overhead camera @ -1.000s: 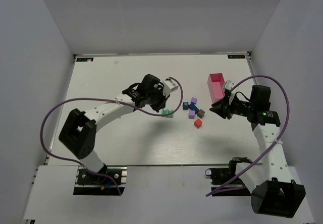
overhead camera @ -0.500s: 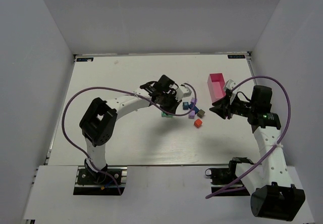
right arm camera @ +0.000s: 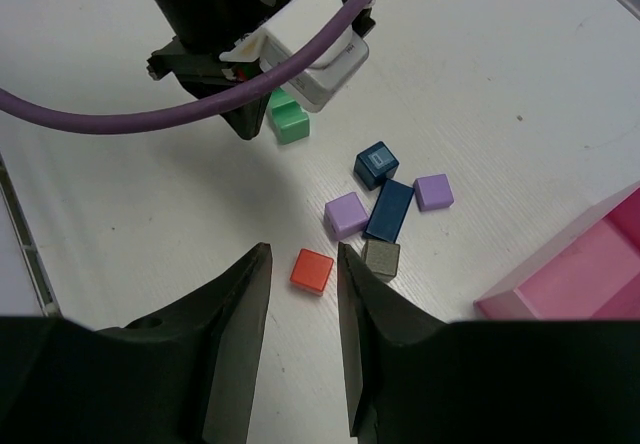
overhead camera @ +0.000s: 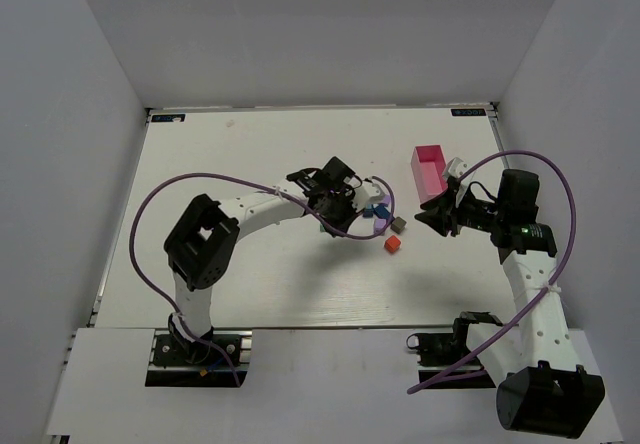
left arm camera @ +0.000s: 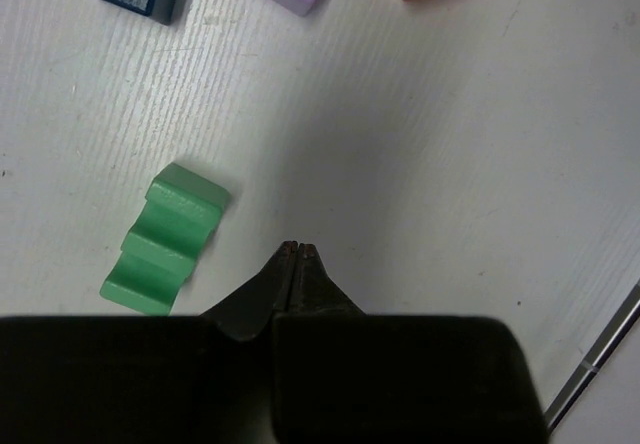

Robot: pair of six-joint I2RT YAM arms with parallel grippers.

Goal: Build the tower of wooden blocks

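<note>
Left hand (left arm camera: 298, 251): fingers pressed together, empty, tip just beside the green stepped block (left arm camera: 165, 239), which lies flat on the surface (overhead camera: 230, 164) right of centre. Further right, the blue blocks (right arm camera: 376, 163), purple blocks (right arm camera: 347, 214), red block (right arm camera: 312, 270) and grey-brown block (right arm camera: 381, 259) lie in a loose cluster, none stacked. Right hand (overhead camera: 430, 220): fingers apart, empty, hovering beside the cluster, near the pink box (overhead camera: 430, 169). Assessment: the wood block tower is not begun; all stacking remains.
</note>
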